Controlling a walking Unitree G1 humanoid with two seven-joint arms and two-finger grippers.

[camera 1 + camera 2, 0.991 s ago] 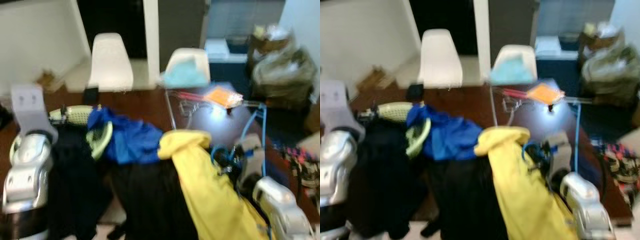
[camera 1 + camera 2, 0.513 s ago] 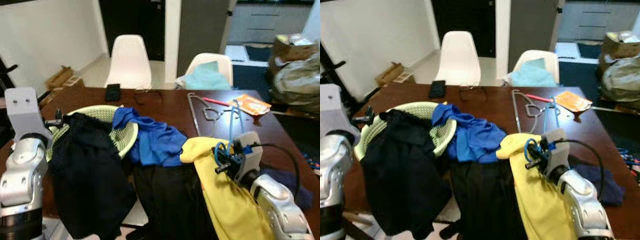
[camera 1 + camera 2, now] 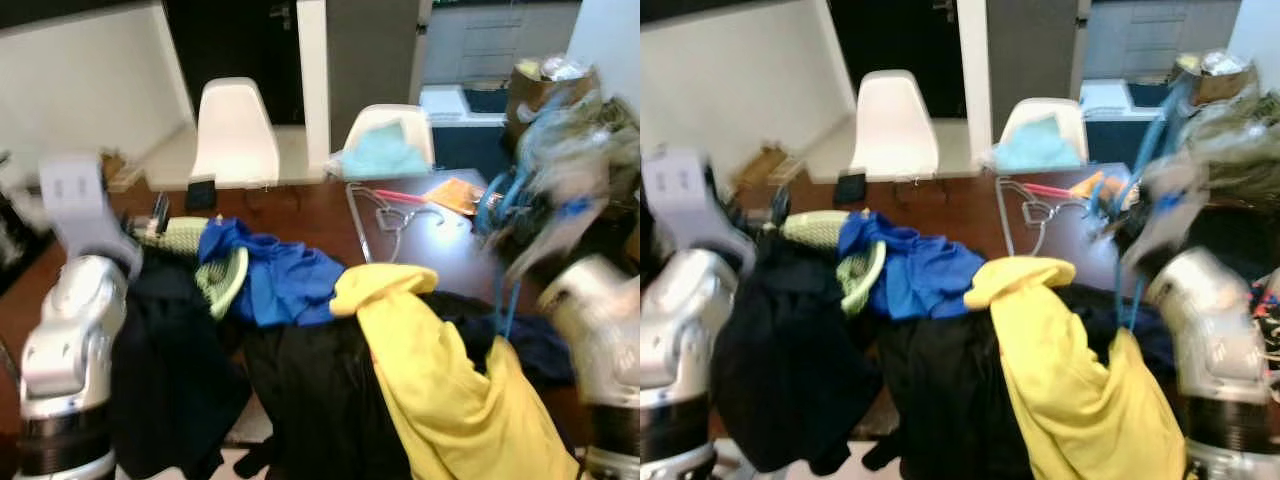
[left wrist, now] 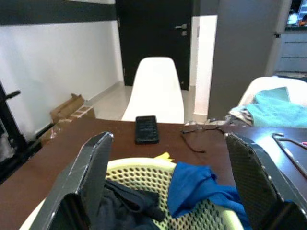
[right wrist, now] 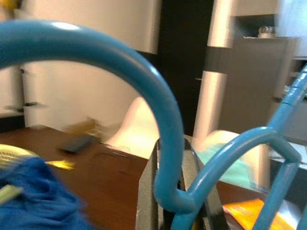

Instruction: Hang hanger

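Observation:
A blue hanger (image 5: 163,120) is clamped by its hook between the fingers of my right gripper (image 5: 173,188), which is shut on it. In the eye views that arm is raised and blurred at the table's right side, with the blue hanger (image 3: 497,205) held above the wood. Its lower bar (image 3: 1122,295) runs down to a yellow garment (image 3: 440,385) that drapes off the table's front edge. My left gripper (image 4: 165,184) is open over a pale green basket (image 4: 144,170) holding black and blue cloth.
The dark wooden table (image 3: 300,215) carries a blue garment (image 3: 270,280), black clothes (image 3: 310,400), metal hangers (image 3: 385,215), an orange packet (image 3: 450,192), a phone (image 4: 146,128) and glasses (image 4: 201,139). Two white chairs (image 3: 235,130) stand behind it. Bags (image 3: 560,80) are piled at the far right.
My right arm has swung up and to the right, lifting the blue hanger well above the table. The head camera has shifted too. The left arm stays over the basket.

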